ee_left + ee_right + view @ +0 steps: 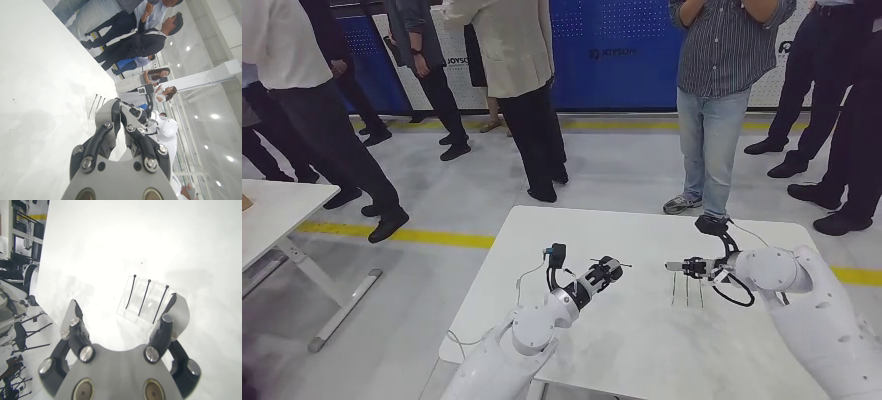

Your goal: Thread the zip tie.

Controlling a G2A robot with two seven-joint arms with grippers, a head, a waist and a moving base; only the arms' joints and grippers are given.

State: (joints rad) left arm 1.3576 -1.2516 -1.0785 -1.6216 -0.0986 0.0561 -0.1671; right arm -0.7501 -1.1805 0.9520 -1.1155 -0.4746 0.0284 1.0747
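Right gripper (124,300): jaws spread wide, nothing between them. One fingertip (174,297) lies just beside the head end of the outermost tie; whether it touches the tie cannot be told from the wrist view. Left gripper (119,106): fingers pressed together along their pads, no gap visible. In the wrist view nothing shows clamped between them. In the top view a thin dark wisp sits at the tip of the left gripper (610,267), too small to identify, possibly a tie, so whether anything is held is uncertain. From above, the two grippers face each other over the middle of the table (642,340), near but apart, with the right gripper (674,267) over the head end of the ties. Three black zip ties (144,297) lie side by side, roughly parallel and not touching one another, each straight, with the square heads all at the same end. They rest on a clear holder (130,315), a transparent sheet or block lying flat on the white table. In the top view the zip ties (687,290) lie just below the right gripper. From the left wrist, the same zip ties (92,107) lie just beyond the closed fingers.
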